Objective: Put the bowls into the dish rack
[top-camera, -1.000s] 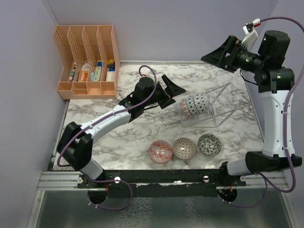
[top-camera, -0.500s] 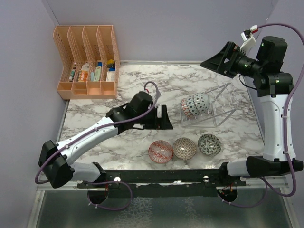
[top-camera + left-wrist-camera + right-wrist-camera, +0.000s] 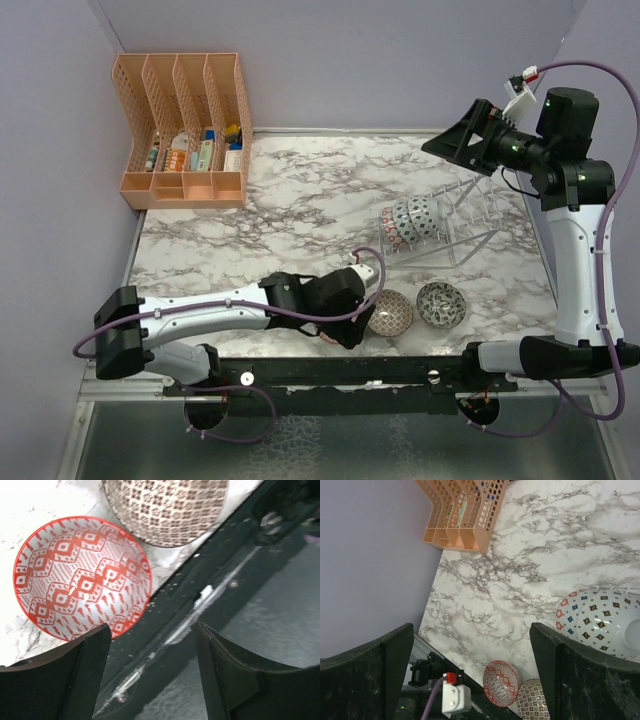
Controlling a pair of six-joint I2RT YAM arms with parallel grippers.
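Note:
A red patterned bowl (image 3: 82,577) lies on the marble near the table's front edge, with a brownish bowl (image 3: 165,510) touching its side. My left gripper (image 3: 151,630) hovers low at the red bowl's near rim. It is open, with only the dark front rail between its fingers. From above, the left gripper (image 3: 352,318) hides most of the red bowl. The brownish bowl (image 3: 388,312) and a dark grey-green bowl (image 3: 441,304) sit to its right. The wire dish rack (image 3: 465,215) holds other bowls (image 3: 408,221) on edge. My right gripper (image 3: 462,133) hangs open high above the rack.
An orange plastic organiser (image 3: 185,130) with small items stands at the back left corner. The black mounting rail (image 3: 330,372) runs along the table's near edge, right below the left gripper. Lilac walls close in the table on three sides.
My left arm has swung from beside the rack down to the front edge over the red bowl, and its jaws have narrowed. The right arm has shifted only slightly.

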